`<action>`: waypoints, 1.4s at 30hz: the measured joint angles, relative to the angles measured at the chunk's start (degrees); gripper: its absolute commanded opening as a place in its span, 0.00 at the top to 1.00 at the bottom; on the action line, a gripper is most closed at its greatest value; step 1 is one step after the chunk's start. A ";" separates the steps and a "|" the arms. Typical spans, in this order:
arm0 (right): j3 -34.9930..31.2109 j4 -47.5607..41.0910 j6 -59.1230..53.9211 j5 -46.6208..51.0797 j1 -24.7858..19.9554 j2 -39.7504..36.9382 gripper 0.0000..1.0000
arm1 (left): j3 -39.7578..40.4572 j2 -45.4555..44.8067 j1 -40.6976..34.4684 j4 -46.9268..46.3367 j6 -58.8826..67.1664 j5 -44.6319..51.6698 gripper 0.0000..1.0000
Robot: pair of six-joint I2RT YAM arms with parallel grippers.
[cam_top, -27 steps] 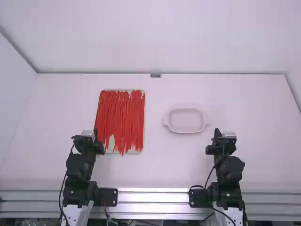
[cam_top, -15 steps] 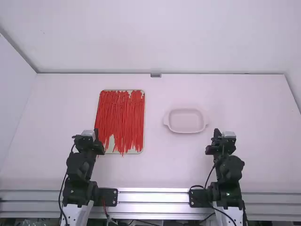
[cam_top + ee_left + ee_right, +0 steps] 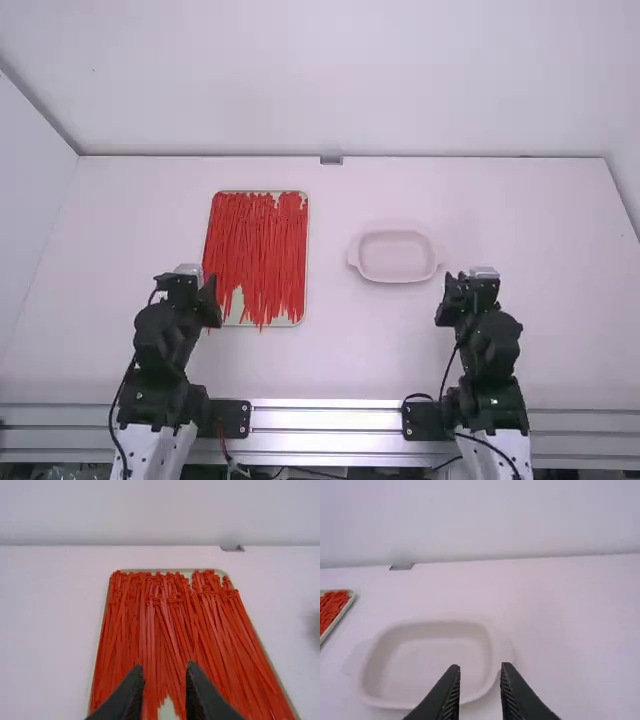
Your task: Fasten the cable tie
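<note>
high view: red cable ties (image 3: 257,256) heaped on tray (image 3: 296,321), centre-left of frame; white dish (image 3: 395,234) to right. left gripper (image 3: 208,292) at tray's lower left corner, right gripper (image 3: 450,292) below dish's right handle.
left wrist view: fingers (image 3: 131,692) slightly apart, nothing held, over ties.
right wrist view: fingers (image 3: 446,695) slightly apart, empty, at dish.

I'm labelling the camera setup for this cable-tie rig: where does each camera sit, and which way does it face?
High view: fixed above and behind the robot, looking forward and down at the table; the left arm and right arm show.
Left wrist view: on the left wrist, facing the red cable ties; the open left tool shows.
Right wrist view: on the right wrist, facing the white dish; the open right tool shows.
Both wrist views share the ties and the grey tab.
</note>
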 measured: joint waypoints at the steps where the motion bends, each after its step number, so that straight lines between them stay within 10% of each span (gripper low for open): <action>1: 0.72 -0.28 0.22 -0.09 0.24 0.96 0.70 | 1.20 1.29 0.00 -0.94 -0.22 0.22 0.71; 42: 36.44 -22.71 9.79 3.28 15.65 43.19 0.04 | 43.43 46.64 -0.17 -29.81 -12.20 2.29 0.04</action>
